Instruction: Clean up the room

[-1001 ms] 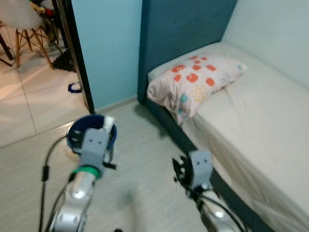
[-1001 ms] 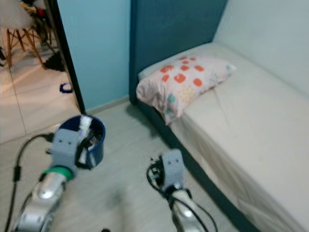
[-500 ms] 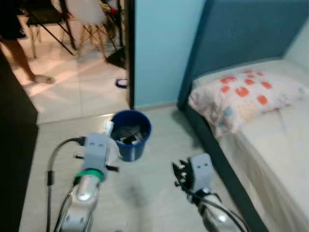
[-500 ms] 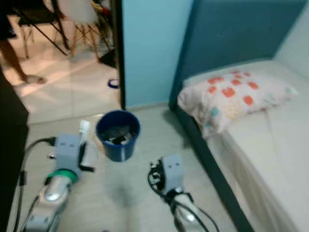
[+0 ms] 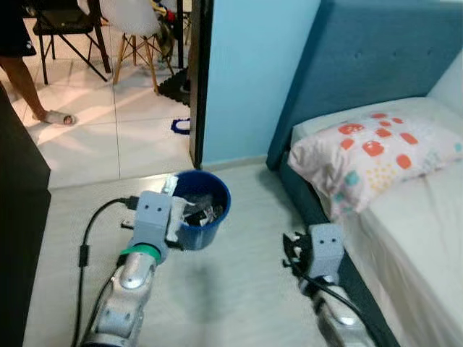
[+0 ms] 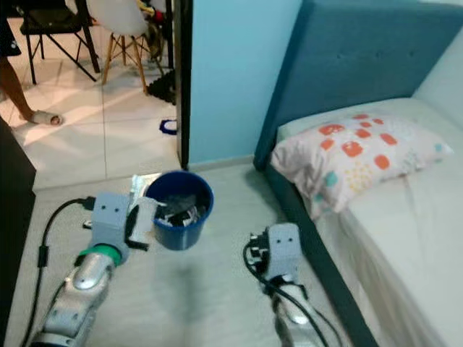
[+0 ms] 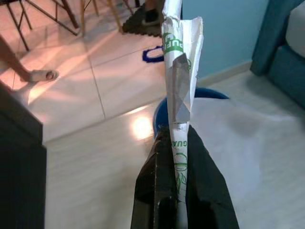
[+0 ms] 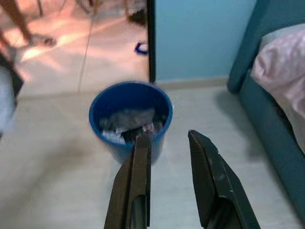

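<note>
A round blue bin [image 5: 210,215] with several scraps inside stands on the pale floor by the doorway. My left gripper [image 7: 172,138] is shut on a crumpled white wrapper with green print [image 7: 181,67]. It holds the wrapper [image 6: 142,210] upright just beside the bin's left rim, at about rim height. My right gripper [image 8: 169,137] is open with nothing between its fingers, low over the floor and pointing at the bin [image 8: 130,112] from the bed side.
A bed [image 5: 427,217] with a spotted pillow [image 5: 369,155] and a dark blue headboard [image 5: 362,58] stands on the right. A dark cabinet edge [image 5: 18,217] is on the left. Through the doorway are tiles, chairs [image 5: 130,22], a person's leg [image 5: 22,79] and a small blue ring [image 5: 179,126].
The camera has swung left and then settled, so the whole view has shifted. The left gripper, still shut on the wrapper, now sits just left of the bin's rim.
</note>
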`<state>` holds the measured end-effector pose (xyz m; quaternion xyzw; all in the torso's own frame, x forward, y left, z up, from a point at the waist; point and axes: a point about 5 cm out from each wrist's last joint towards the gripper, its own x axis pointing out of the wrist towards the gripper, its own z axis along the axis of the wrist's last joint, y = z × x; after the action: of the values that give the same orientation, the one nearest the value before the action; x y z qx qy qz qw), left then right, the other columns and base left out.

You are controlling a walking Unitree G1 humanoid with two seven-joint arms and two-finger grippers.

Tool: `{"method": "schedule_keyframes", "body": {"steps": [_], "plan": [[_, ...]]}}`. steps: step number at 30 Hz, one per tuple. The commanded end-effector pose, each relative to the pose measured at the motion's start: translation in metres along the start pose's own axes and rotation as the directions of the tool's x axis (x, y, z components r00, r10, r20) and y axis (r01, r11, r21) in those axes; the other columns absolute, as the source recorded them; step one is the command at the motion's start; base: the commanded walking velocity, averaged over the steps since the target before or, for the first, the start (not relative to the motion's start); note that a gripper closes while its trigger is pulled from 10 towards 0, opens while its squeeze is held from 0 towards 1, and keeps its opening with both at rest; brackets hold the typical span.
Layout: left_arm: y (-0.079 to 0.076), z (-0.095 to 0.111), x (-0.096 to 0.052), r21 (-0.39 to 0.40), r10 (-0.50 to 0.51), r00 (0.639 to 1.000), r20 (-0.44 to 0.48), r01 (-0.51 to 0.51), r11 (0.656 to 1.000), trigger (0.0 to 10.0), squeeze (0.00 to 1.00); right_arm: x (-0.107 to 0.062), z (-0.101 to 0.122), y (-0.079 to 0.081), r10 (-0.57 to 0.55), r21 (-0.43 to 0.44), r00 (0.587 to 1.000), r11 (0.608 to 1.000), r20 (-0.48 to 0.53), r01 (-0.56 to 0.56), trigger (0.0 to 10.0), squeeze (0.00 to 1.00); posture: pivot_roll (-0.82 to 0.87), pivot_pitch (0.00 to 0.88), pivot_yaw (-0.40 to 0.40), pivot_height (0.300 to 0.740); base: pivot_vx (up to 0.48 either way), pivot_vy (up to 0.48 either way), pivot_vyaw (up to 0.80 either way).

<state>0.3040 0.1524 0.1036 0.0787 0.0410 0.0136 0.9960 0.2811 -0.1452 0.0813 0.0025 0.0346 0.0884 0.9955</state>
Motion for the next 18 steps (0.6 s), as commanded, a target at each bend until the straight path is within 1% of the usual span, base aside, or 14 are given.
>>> {"method": "schedule_keyframes", "body": {"steps": [1, 10, 17, 18], "plan": [[-0.0135, -0.0005, -0.0005, 0.000, -0.048, 0.999, 0.007, 0.048, 0.999, 10.0, 0.00, -0.0074, -0.0107, -0.0135, -0.052, 0.002, 0.998, 0.999, -0.044, 0.052, 10.0, 0.00, -0.07, 0.073, 0.006, 0.717, 0.382, 0.289, 0.00], [-0.0143, -0.0010, 0.0017, 0.000, -0.051, 0.999, 0.007, 0.051, 0.999, 10.0, 0.00, -0.0080, -0.0114, -0.0150, -0.063, 0.000, 0.997, 0.998, -0.045, 0.063, 10.0, 0.00, -0.07, 0.073, 0.006, 0.717, 0.371, 0.293, 0.00], [-0.0169, -0.0014, 0.0028, 0.006, -0.064, 0.998, -0.001, 0.064, 0.998, 10.0, 0.00, -0.0073, -0.0116, -0.0148, -0.064, 0.000, 0.997, 0.998, -0.047, 0.064, 10.0, 0.00, -0.07, 0.072, 0.008, 0.717, 0.000, 0.000, 0.00], [-0.0198, -0.0011, 0.0032, 0.024, -0.069, 0.998, 0.004, 0.069, 0.997, 10.0, 0.00, -0.0067, -0.0120, -0.0145, -0.063, 0.000, 0.997, 0.998, -0.047, 0.063, 10.0, 0.00, -0.07, 0.070, 0.009, 0.717, 0.000, 0.000, 0.00]]}}
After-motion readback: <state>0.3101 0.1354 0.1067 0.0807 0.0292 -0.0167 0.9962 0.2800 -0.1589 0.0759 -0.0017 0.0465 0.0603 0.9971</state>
